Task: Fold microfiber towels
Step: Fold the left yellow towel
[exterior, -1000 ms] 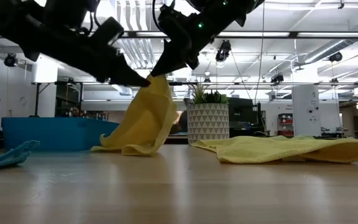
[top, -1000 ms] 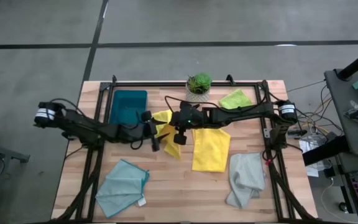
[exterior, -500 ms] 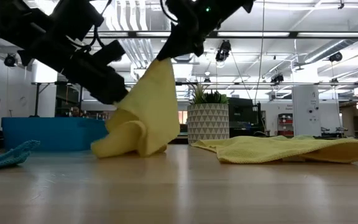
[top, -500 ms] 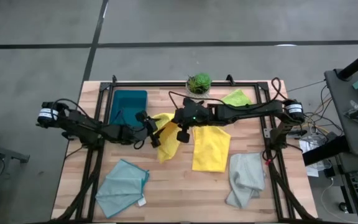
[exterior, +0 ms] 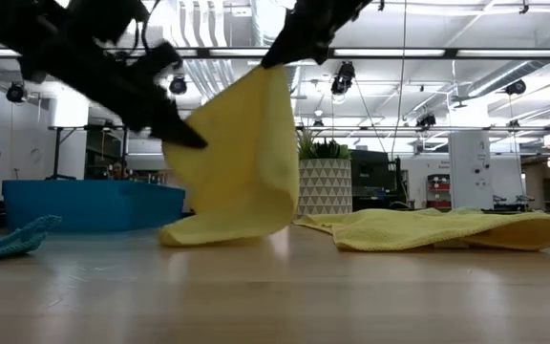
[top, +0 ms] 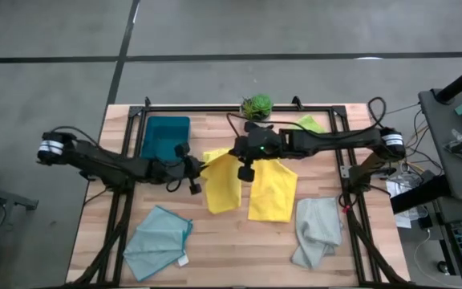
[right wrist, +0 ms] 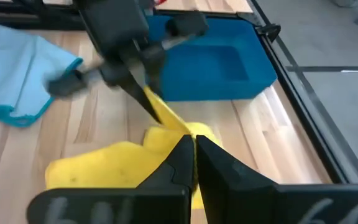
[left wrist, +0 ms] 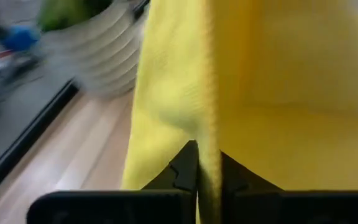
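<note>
One yellow towel [top: 221, 183] hangs between my two grippers at the table's middle, with its lower fold [exterior: 213, 232] on the wood. My left gripper [top: 196, 171] is shut on its left side. My right gripper [top: 245, 168], higher up, is shut on its top. A second yellow towel [top: 273, 191] lies flat just to the right. The lime green towel [top: 307, 124] lies at the far right, the pale grey one [top: 318, 231] at the near right, and the light teal one [top: 159, 231] at the near left. My left gripper pinches the yellow towel's left edge [left wrist: 207, 152] between its two fingers, coming in from the table's left and slanting a little downward. The cloth runs taut from there up to the other gripper. My right gripper pinches the towel's upper corner [exterior: 277, 69] between its two fingers, from above. The towel hangs below it as a spread sheet, with the bottom fold resting on the table.
A dark teal tray [top: 165, 136] stands at the far left, just behind my left arm. A potted plant [top: 256, 106] stands at the far edge. Bare wood lies along the near middle of the table [top: 239, 249].
My left gripper has shut on the yellow towel's left edge. My right gripper has risen and gone toward the table's right edge with the top corner. The towel, bunched and drooping before, is now spread out and drawn taut between them, and its bottom stays on the table.
</note>
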